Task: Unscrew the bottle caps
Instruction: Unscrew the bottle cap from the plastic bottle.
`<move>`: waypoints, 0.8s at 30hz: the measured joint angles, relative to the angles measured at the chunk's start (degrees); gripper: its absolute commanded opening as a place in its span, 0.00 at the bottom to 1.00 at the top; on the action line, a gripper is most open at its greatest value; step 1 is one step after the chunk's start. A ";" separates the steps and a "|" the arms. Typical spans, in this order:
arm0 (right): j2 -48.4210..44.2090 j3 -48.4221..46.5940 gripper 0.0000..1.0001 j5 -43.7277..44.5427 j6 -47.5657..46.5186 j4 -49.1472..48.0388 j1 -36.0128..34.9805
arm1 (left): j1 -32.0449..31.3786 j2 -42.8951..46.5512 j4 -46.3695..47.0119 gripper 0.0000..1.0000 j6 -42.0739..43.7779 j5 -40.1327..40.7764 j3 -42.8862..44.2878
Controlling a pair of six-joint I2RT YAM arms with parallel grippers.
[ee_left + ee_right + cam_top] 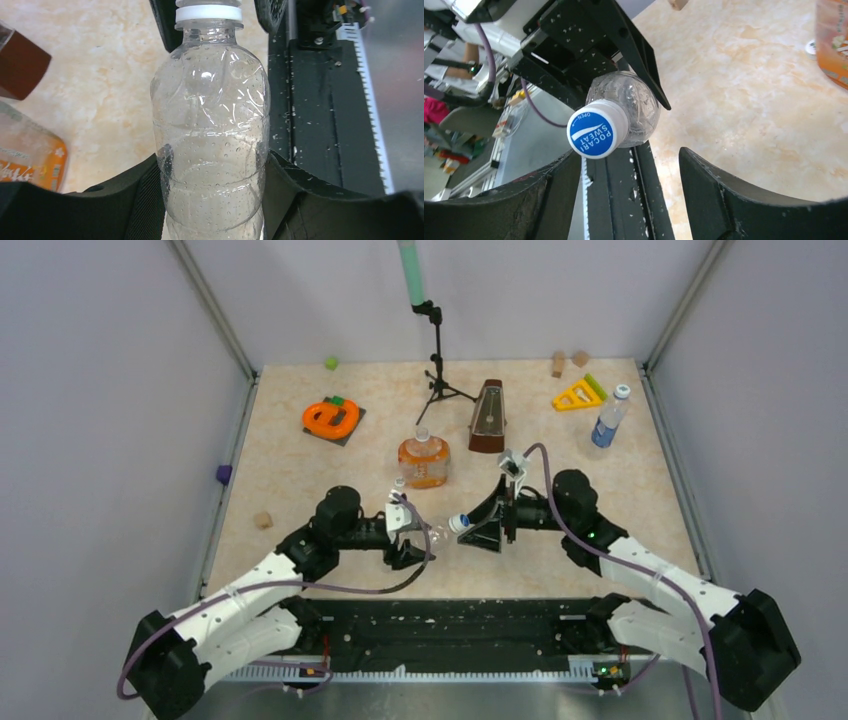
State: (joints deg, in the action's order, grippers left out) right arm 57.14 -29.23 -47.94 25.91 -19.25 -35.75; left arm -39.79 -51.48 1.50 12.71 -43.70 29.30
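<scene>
My left hand [212, 172] clamps the clear bottle [210, 120] sideways near the counter's [300, 480] 6 o'clock. This presents its blue cap [596, 131] toward 3 o'clock, between the spread fingers of my right hand [629, 162].

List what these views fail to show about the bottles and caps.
1. Left wrist: the clear bottle has its cap cut off by the top edge.
2. Right wrist: how loose the blue cap is, since it hides its own thread.
3. Top external: whether the orange bottle is capped; too small.
</scene>
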 measured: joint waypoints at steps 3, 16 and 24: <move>-2.23 1.75 0.73 3.45 2.75 -0.87 -0.04 | -0.07 1.68 2.12 0.00 2.01 3.15 -2.23; -10.91 10.97 0.70 22.29 25.97 -8.52 -0.13 | -6.71 9.40 6.36 0.00 8.66 22.84 -8.79; -10.58 10.60 0.71 25.81 30.84 -6.88 -2.93 | -15.10 7.89 7.80 0.00 12.57 35.54 -9.38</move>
State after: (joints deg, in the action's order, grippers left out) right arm 46.57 -18.63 -22.13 56.75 -26.13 -38.68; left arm -54.89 -43.59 9.30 25.28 -8.16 19.92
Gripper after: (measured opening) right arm 0.705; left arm 0.614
